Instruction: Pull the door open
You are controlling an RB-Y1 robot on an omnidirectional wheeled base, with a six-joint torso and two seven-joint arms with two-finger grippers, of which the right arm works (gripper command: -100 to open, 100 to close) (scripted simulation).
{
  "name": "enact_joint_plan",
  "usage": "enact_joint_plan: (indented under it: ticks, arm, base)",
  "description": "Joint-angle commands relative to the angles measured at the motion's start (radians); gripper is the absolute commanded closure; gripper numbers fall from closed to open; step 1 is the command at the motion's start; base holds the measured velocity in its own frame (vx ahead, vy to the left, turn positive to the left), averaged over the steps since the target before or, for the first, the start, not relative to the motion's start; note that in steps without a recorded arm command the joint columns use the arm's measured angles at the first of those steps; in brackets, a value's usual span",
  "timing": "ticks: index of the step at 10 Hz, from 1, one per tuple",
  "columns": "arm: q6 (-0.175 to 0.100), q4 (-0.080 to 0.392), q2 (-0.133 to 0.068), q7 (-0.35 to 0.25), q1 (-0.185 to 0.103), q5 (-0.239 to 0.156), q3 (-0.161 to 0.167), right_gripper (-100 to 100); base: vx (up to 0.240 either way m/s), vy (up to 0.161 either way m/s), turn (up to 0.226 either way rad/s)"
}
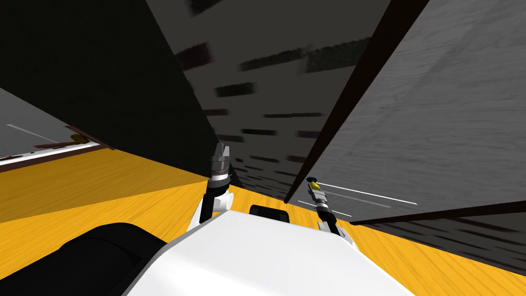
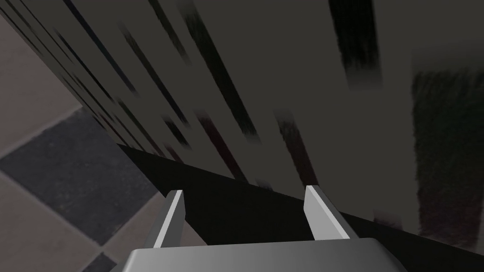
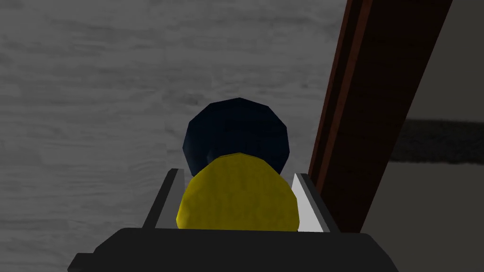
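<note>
One grip only: clamps the right gripper (image 3: 235,174) onto the yellow knob (image 3: 236,205), lower centre of the right wrist frame, on the grey door (image 3: 94,94); holds the left gripper (image 2: 243,194) with jaws apart. Risks sliding off the rounded knob if pulled askew

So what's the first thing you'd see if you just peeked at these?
The bright yellow knob jumps out first, squeezed by the right gripper against a grey door. Next comes the orange floor, glowing under everything. The left gripper hangs open in front of a dark streaked wall.
</note>
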Motion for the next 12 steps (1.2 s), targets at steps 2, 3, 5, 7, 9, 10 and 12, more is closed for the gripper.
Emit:
enact_joint_plan:
  ticks: [2, 3, 5, 7, 9, 10, 12]
  arm:
    - [0.001, 0.0, 0.003, 0.0, 0.001, 0.001, 0.002, 100]
    - [0.001, 0.0, 0.003, 0.0, 0.001, 0.001, 0.002, 100]
    - [0.001, 0.0, 0.003, 0.0, 0.001, 0.001, 0.002, 100]
    - [0.003, 0.002, 0.001, -0.047, 0.001, -0.009, 0.005, 100]
    - [0.004, 0.003, 0.0, -0.084, 0.0, -0.018, 0.007, 100]
    - [0.004, 0.004, 0.0, -0.112, 0.0, -0.025, 0.008, 100]
    - [0.005, 0.006, -0.002, -0.166, -0.001, -0.038, 0.012, 100]
  base:
    - [-0.025, -0.006, 0.007]
    - [-0.016, 0.0, 0.001]
    - [-0.004, 0.001, -0.002]
    - [-0.016, -0.011, 0.042]
    - [-0.022, -0.014, 0.035]
    - [-0.025, -0.013, 0.052]
    - [-0.03, -0.016, 0.05]
